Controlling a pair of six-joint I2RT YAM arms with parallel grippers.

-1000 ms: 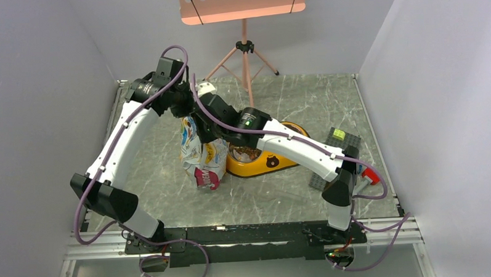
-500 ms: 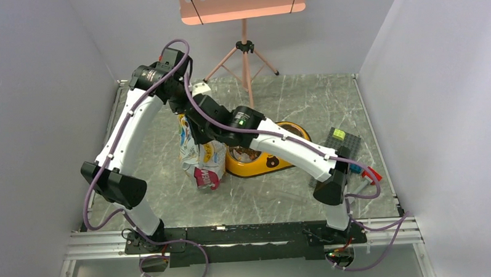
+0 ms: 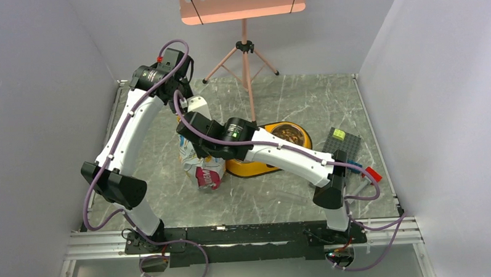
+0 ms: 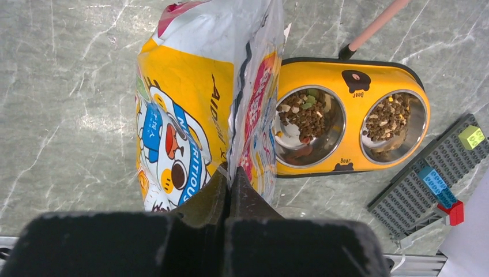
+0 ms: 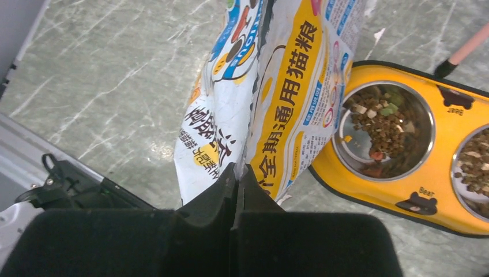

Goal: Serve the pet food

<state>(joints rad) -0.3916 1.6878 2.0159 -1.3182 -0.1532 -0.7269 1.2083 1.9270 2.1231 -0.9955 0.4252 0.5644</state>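
Pinching tight, with left gripper (image 4: 230, 176) and right gripper (image 5: 241, 171) side by side, the top edge of the bag (image 4: 190, 86), upright just beside the feeder (image 4: 352, 72). Hold both pinches firm, swing the top over a bowl, tip slowly, adding sparingly to the kibble (image 4: 305, 113) lying in both bowls.

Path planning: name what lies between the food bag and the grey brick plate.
The yellow double-bowl feeder lies between the bag and the grey brick plate; the left wrist view shows it.
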